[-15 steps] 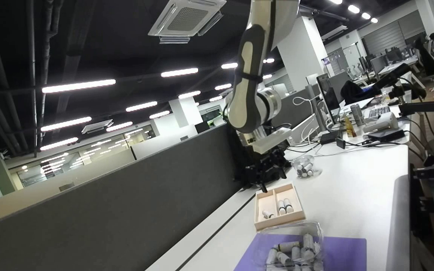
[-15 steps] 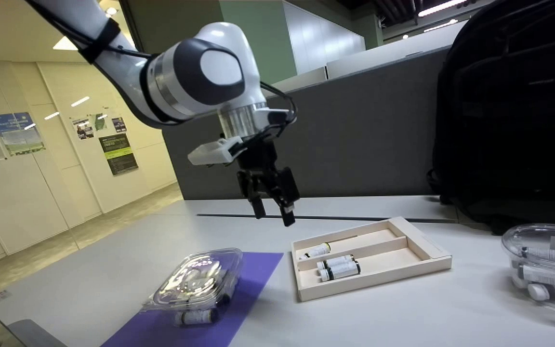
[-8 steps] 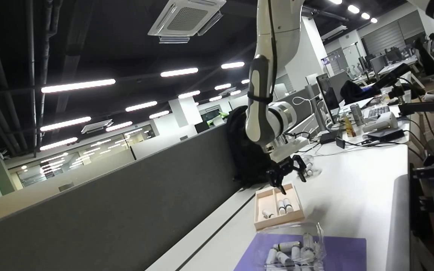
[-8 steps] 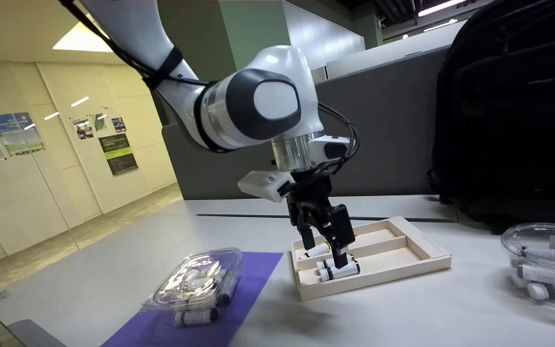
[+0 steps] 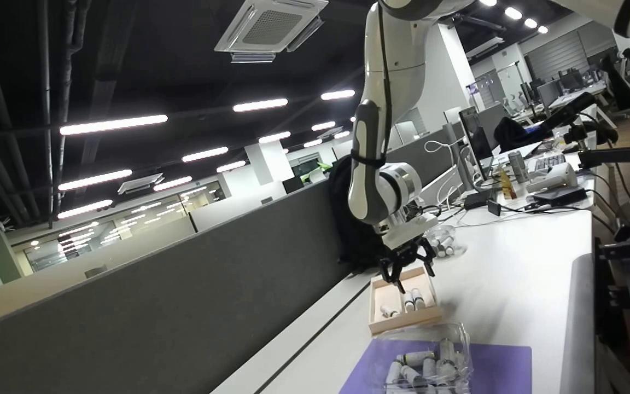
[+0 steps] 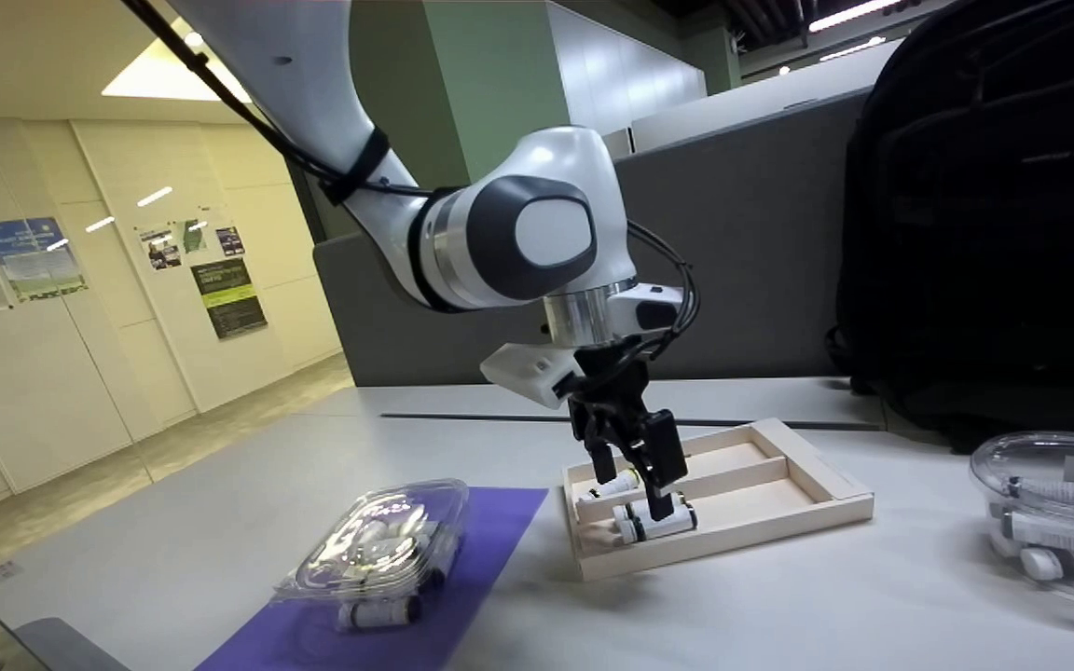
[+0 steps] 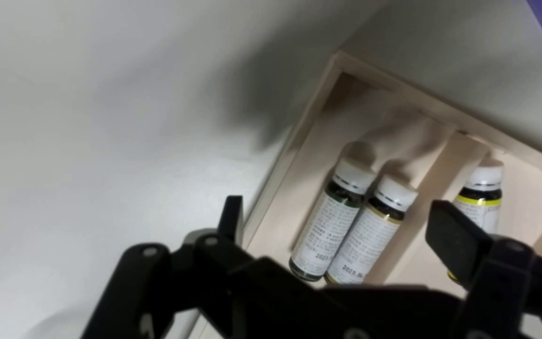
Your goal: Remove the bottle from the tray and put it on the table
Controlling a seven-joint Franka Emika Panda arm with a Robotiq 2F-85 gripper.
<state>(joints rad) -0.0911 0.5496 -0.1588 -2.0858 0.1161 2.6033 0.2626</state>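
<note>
The light tan tray lies on the white table, split by a divider. Two white-labelled bottles, one with a dark green band and one with a gold band, lie side by side in one compartment. A bottle with a yellow band lies in the other compartment, partly hidden by a finger. My gripper is open and empty above the tray. Its fingers appear either side of the bottle pair, one near the tray's outer wall, one past the divider. The gripper also shows in both exterior views.
A clear plastic box with several bottles stands on a purple mat beside the tray. A round clear tub of bottles stands on the tray's other side. A black backpack leans at the dark grey partition.
My gripper has come down and across to a place over the bottle end of the tray. In the last half second it has moved only a little. The bottles and tray have not moved.
</note>
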